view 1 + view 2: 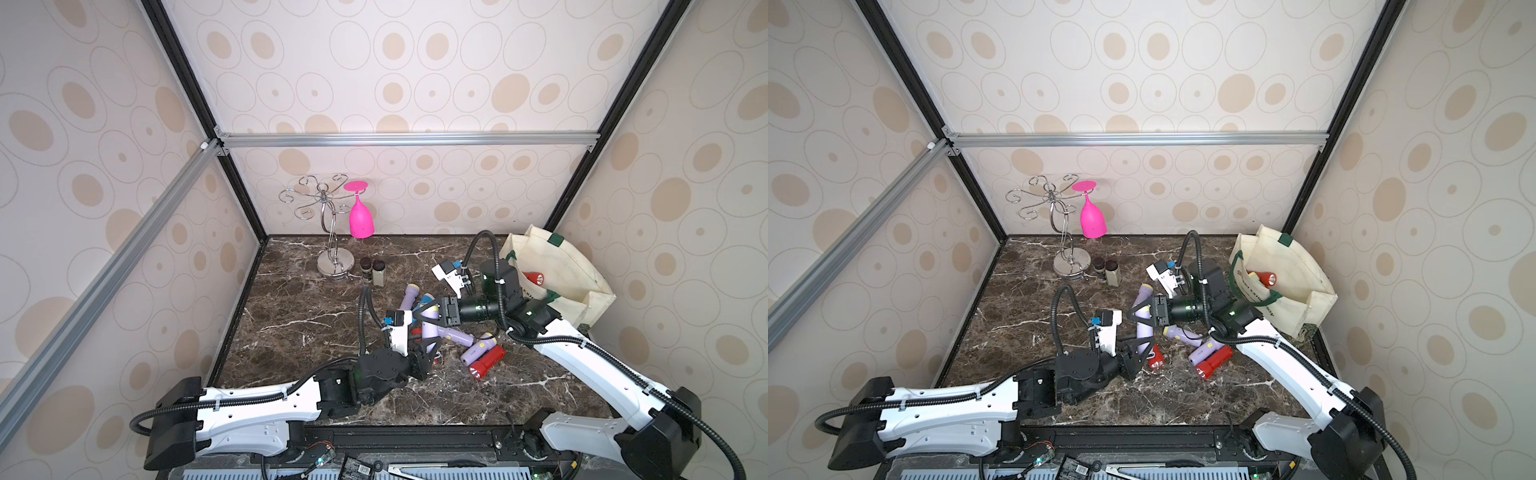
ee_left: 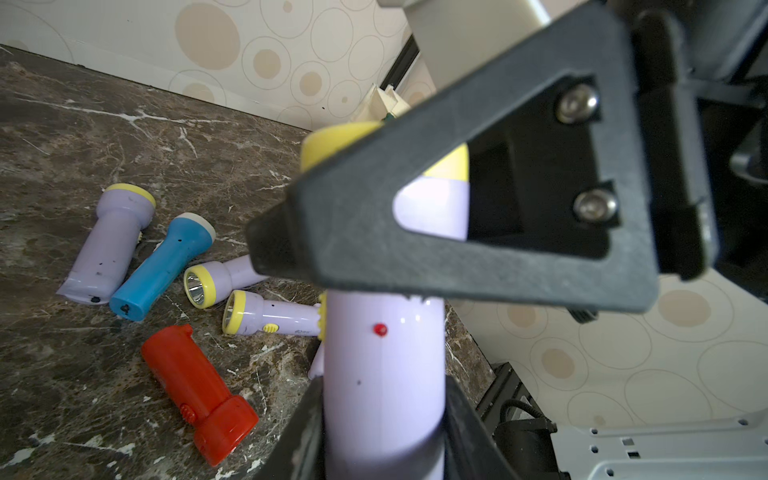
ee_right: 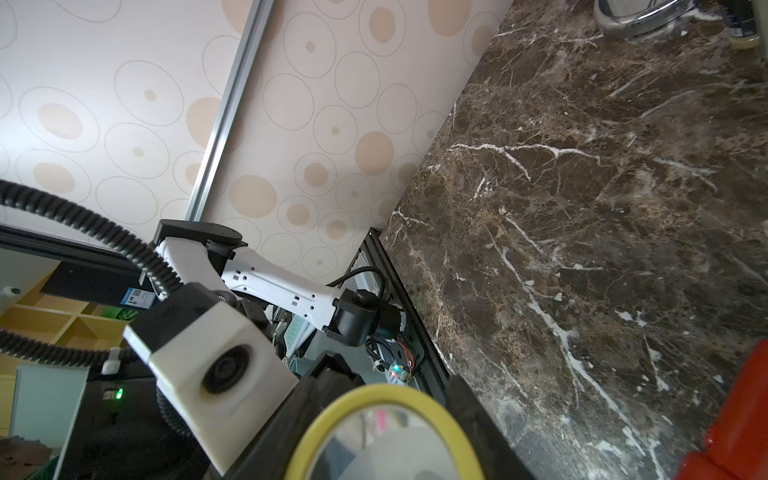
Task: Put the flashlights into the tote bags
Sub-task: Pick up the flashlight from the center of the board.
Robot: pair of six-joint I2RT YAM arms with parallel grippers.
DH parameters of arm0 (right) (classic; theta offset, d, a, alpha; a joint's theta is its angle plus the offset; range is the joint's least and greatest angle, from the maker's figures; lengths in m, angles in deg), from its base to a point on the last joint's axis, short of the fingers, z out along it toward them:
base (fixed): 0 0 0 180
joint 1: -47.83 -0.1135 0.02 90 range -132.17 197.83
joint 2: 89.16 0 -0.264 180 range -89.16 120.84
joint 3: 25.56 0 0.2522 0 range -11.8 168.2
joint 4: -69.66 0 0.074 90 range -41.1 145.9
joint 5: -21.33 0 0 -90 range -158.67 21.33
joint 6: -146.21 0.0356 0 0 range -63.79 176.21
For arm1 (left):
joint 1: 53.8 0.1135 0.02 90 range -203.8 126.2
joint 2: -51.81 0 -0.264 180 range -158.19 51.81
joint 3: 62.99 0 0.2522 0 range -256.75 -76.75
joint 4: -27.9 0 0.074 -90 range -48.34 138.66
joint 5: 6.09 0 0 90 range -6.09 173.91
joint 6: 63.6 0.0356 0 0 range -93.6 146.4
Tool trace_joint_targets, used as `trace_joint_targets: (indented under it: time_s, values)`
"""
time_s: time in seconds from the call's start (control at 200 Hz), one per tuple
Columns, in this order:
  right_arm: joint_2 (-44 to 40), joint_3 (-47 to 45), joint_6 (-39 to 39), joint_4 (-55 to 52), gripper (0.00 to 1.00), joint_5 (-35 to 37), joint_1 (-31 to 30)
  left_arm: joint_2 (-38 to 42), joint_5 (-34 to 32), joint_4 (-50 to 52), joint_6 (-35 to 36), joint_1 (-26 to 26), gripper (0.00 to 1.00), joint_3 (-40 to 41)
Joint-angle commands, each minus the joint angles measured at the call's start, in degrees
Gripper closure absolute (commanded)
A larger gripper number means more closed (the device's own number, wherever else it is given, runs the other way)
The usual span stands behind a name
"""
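You are midway through a handover. Your left gripper (image 2: 384,436) has its jaws pinching the barrel of a lilac flashlight (image 2: 382,365), held off the tabletop (image 1: 291,324) near the centre of both top views. Your right gripper (image 3: 395,399) has its jaws pressed against the yellow-ringed head of that flashlight, so both arms grip it at once. The tote bag (image 1: 557,266) sits at the right of both top views with its mouth open and a red flashlight (image 1: 534,278) inside. More flashlights lie loose on the tabletop, among them a blue flashlight (image 2: 162,266). For the next move, I judge you need to spread the left jaws and draw that arm clear. Then swing the right arm over the bag's mouth and let go.
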Motion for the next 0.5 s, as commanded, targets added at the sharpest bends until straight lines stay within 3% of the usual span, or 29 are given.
trace_joint_targets:
  time_s: [0.0,0.165,0.22,0.29,0.355,0.415,0.495]
  values:
    - [-1.16,0.51,0.85,-0.39,0.71,-0.46,-0.51,0.27,-0.76,-2.73,1.10,0.73,1.00,-2.76]
    - [-1.41,2.02,-1.99,-3.79,0.87,1.54,-0.51,-0.08,-1.24,-1.72,1.04,0.98,0.99,-3.12]
    - [-1.49,3.38,-4.39,-7.07,0.92,3.54,-0.52,-0.20,-1.69,-0.93,0.75,0.91,0.83,-3.31]
    - [-1.49,5.50,-8.27,-12.71,0.99,7.40,-0.51,-0.25,-2.04,-0.62,0.73,0.95,0.55,-3.40]
    - [-1.27,7.89,-12.28,-18.67,1.00,12.21,-0.45,-0.25,-2.30,0.98,0.79,0.97,0.31,-3.50]
    - [-1.14,9.84,-15.11,-23.22,1.00,16.52,-0.34,-0.18,-2.52,1.86,0.67,0.95,0.18,-3.60]
    - [-0.86,11.70,-16.73,-26.61,1.00,20.50,0.94,0.09,-2.93,2.61,0.39,0.96,0.09,-3.20]
